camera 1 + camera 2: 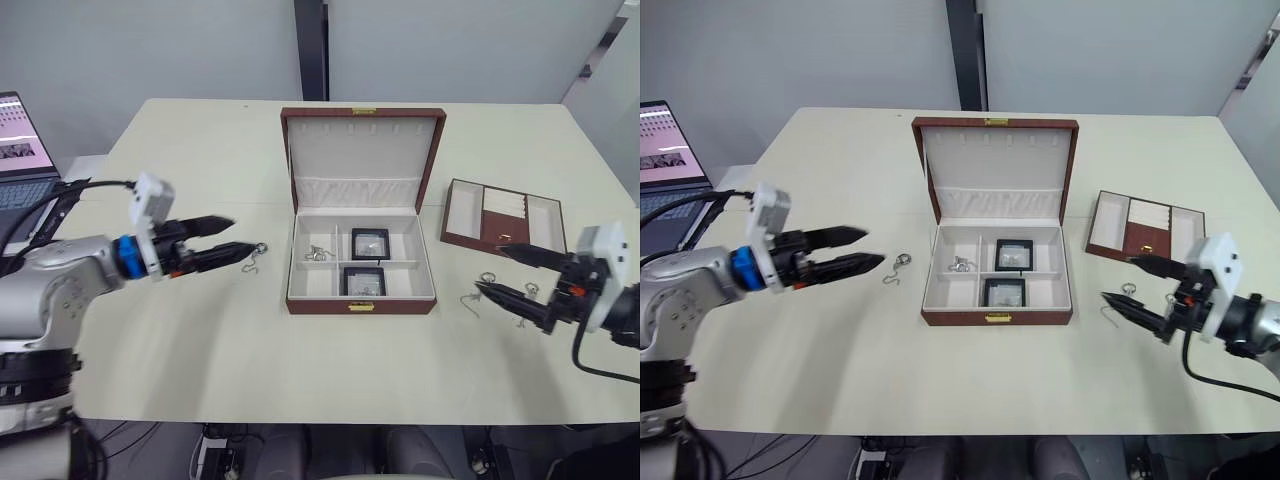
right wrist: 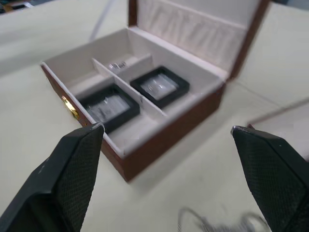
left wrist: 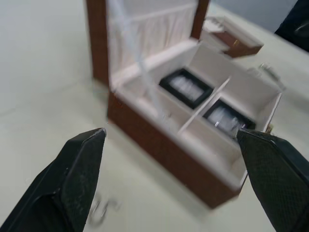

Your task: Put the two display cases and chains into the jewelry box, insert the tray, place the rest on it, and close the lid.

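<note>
Tray [image 1: 504, 216] is what the next bit hinges on, I reckon: it sits on the table [image 1: 200, 150] off to the right of the box [image 1: 361, 268], close beside it, with its long side running roughly left to right and skewed a bit so it isn't square with the box. The right hand [image 1: 502, 272] hangs just in front of it, empty with fingers spread, so that arm is way nearer than the left one. The box is open in the middle of the table with the lid [image 1: 362, 157] standing up at the back. Both cases are already inside, one [image 1: 370, 241] in the back right compartment and the other [image 1: 363, 280] in the front right one, and a little silvery tangle that looks like the chains [image 1: 320, 254] lies in the back left compartment. So I'd say the tray goes in next, moving left and dropping flat over those compartments. Of the loose pieces, one [image 1: 257, 254] lies just off the tips of the left hand [image 1: 232, 240], which is also spread and holding nothing, between that hand and the box. The other [image 1: 482, 286] lies right by the right hand's fingertips, in front of the tray. There seems to be more silvery stuff under that hand, but I can't make it out.
</note>
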Available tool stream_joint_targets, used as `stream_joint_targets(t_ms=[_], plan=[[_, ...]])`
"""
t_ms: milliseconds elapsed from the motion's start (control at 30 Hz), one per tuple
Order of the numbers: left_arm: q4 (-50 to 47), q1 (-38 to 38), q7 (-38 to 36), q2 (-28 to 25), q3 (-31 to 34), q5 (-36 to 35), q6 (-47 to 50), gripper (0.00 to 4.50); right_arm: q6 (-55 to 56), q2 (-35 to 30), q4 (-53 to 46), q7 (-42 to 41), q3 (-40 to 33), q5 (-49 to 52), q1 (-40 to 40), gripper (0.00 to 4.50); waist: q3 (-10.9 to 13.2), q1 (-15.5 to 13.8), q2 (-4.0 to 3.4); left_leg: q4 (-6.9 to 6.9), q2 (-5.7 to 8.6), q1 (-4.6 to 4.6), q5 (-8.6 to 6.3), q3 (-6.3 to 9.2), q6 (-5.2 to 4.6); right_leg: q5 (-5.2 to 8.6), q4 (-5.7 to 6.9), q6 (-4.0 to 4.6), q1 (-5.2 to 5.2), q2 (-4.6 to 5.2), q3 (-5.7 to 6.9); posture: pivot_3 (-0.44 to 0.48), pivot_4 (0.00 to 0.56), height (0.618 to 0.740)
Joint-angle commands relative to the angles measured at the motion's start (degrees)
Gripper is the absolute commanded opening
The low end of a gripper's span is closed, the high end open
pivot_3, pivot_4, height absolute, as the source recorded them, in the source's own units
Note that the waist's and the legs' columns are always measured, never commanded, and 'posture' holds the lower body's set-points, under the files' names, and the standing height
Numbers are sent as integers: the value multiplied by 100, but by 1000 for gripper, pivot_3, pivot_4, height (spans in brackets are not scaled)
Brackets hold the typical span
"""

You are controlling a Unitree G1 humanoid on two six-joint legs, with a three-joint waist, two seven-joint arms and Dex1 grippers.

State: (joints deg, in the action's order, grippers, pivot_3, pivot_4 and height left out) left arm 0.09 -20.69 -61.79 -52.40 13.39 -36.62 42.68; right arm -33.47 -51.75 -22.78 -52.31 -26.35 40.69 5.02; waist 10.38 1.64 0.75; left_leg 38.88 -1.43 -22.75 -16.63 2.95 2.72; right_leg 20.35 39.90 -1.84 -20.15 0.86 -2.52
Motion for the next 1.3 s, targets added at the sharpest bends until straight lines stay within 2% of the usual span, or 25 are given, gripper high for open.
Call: stream_joint_targets(t_ms=[33,233,433,667,867,1300], plan=[[110,222,-99,-319,367,259,-455,4475,407,-195,516,-375,-397,-294,120,4500,1,-5,2,2,0,0,0,0,0,0,1,0,1,1,0,0,150,740],[728,942,-7,-572,959,649,-1082,4475,911,-329,1820,-853,-674,-749,389,4500,2,-3,3,-5,-1,-3,-1,-1,-1,0,-4,0,-4,4,0,0,150,740],[1217,1403,220,-584,1615,843,-1493,4475,1275,-280,2573,-1015,-724,-1052,520,4500,3,8,2,-5,-5,3,-1,-6,-1,0,4,0,-4,5,-3,0,150,740],[902,2265,416,-399,2159,831,-1458,4475,1590,-159,3097,-1082,-519,-1266,409,4500,4,18,1,-9,-7,5,-1,-8,-1,0,3,0,-5,7,-5,0,150,740],[490,2708,559,-264,2306,773,-1332,4475,1685,-277,3312,-1178,-320,-1385,193,4500,4,18,-1,-9,-4,10,-1,-9,-1,0,5,0,0,11,-6,0,150,740],[347,2761,657,-262,2265,783,-1276,4475,1801,-218,3420,-1231,-190,-1535,58,4500,4,17,-1,-9,-4,9,-1,-10,-1,0,5,0,-1,12,-6,0,150,740]])
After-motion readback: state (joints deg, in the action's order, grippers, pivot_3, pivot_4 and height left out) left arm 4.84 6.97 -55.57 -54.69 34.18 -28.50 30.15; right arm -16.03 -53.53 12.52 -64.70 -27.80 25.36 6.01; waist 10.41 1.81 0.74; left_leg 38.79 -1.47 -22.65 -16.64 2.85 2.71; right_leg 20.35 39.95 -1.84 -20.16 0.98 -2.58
